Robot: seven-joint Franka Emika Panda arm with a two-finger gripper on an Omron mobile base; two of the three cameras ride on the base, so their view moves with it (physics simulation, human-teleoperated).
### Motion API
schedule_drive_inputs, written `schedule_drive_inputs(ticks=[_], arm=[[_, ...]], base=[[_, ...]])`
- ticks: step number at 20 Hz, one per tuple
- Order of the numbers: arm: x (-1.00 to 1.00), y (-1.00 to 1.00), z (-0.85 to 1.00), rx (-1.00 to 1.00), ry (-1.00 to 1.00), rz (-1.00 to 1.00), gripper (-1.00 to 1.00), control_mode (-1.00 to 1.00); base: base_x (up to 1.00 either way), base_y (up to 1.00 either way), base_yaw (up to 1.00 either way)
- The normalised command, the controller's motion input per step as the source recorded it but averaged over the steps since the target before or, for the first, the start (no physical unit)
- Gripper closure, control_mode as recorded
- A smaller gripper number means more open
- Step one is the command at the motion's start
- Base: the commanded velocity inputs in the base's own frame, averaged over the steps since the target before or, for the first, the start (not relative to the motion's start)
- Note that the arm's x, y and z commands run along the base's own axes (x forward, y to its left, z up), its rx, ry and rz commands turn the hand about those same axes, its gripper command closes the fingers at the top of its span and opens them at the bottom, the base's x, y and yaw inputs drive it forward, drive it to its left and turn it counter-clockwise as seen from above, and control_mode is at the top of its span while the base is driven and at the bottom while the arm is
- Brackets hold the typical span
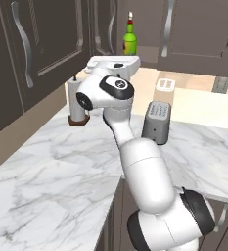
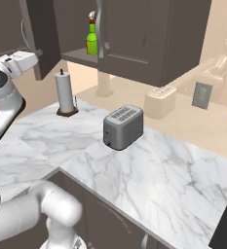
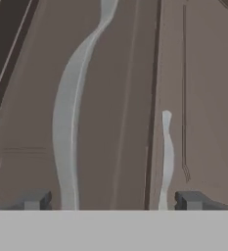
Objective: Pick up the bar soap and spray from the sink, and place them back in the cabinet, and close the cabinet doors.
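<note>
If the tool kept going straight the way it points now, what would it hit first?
Most likely the dark brown cabinet door: the open tool faces its panel, with the long curved silver handle slightly to one side. How far off is unclear.

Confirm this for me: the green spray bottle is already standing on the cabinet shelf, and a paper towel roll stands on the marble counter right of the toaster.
One thing is wrong: the paper towel roll stands left of the toaster, not right of it, as the right base view shows. The rest holds: the green spray bottle stands on the cabinet shelf, and the roll is on the marble counter.
</note>
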Motion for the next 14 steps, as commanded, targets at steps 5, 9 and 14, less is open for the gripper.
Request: schedule_drive_inputs(ticks=[5,9,14], arm=[[0.05,-0.54,0.0,0.0,-0.01,-0.02,-1.0,-1.0],[0.08,-0.39,0.0,0.0,-0.05,-0.06,-1.0,-1.0],[0.19,-0.12,0.0,0.0,-0.05,-0.12,-1.0,-1.0]], base=[[0.0,0.0,0.0],[0.0,0.0,0.0],[0.0,0.0,0.0]])
